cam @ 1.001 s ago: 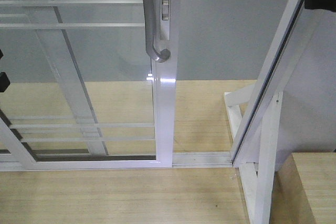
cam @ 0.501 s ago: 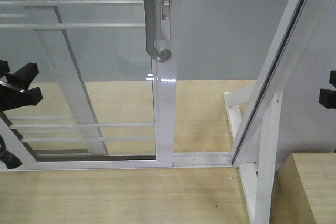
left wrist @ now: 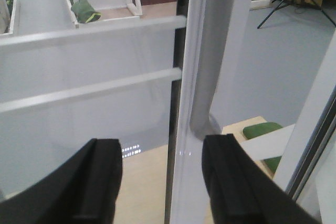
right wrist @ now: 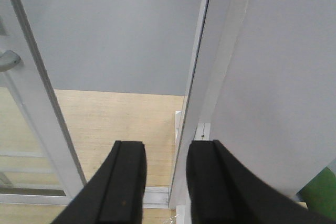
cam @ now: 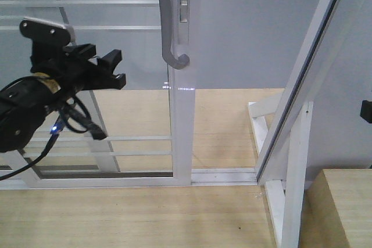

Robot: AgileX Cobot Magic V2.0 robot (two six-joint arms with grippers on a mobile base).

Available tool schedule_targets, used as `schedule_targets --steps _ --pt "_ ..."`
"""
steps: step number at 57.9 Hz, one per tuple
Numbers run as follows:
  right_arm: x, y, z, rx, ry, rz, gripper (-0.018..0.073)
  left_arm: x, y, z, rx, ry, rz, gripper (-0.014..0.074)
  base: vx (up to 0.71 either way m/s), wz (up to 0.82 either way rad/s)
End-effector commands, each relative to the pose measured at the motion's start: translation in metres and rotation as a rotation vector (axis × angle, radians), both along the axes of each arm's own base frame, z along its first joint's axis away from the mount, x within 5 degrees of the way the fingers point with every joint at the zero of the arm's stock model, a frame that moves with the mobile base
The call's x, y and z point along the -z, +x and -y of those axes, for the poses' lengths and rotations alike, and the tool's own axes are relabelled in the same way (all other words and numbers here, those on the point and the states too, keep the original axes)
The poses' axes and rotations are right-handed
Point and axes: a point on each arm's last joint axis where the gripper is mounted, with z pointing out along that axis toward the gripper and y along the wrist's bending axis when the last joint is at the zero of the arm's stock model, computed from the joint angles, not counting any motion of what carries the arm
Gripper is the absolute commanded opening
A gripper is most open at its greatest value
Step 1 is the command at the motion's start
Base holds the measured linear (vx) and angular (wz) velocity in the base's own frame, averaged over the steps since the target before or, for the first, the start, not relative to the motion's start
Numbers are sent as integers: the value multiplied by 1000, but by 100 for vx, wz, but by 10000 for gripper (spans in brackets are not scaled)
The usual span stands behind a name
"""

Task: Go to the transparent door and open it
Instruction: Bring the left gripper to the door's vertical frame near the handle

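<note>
- Fingers [left wrist: 100, 182] of the left gripper [left wrist: 161, 145] stand apart, and in the left wrist view the door's white stile rises in the gap between them. I cannot tell whether either one touches it.
- Seen from the front, the left gripper [cam: 116, 68] is held level, near the lower end of the handle [cam: 171, 27] and to its left, in front of the glass. Black cables [cam: 75, 114] loop under the arm behind it.
- Right gripper [right wrist: 166, 148] fingers are also parted, with nothing between them. They point at the edge of a tilted white-framed panel [right wrist: 220, 51]. In the front view only a black scrap of this gripper [cam: 366, 111] shows at the right edge.
- The transparent door [cam: 181, 132] stands upright in the middle of the front view, its foot in a white bottom track [cam: 224, 175] on the wooden floor [cam: 145, 219]. Thin white bars cross the glass near its top and bottom.
- The curved grey handle is on the door's right stile, with its hooked end turned toward the right.
- An open gap lies between that stile and the tilted panel [cam: 308, 68], which leans against a white wooden brace [cam: 293, 172].
- A pale wooden block [cam: 349, 207] fills the lower right corner of the front view.
</note>
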Motion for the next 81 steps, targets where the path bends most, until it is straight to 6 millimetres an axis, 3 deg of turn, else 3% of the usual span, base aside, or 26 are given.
schedule_targets --steps 1,10,18,33,53,67,81 --pt "-15 2 1 -5 -12 90 295 -31 21 15 16 -69 160 472 0 0" --pt "-11 0 3 2 -51 47 295 -38 55 30 16 -87 199 472 0 0" --pt "-10 0 3 5 -62 33 295 -49 74 43 30 -104 247 472 0 0" --pt "-10 -1 4 6 -62 27 295 -63 100 78 74 -144 307 472 0 0" --pt "-6 -2 6 15 -93 -15 295 -61 127 93 77 -144 312 472 0 0" --pt "-6 -3 8 19 -137 -28 295 -49 134 88 50 -125 245 467 0 0" --pt "-7 -3 10 20 -194 -25 295 -49 146 57 -73 -203 165 400 0 0"
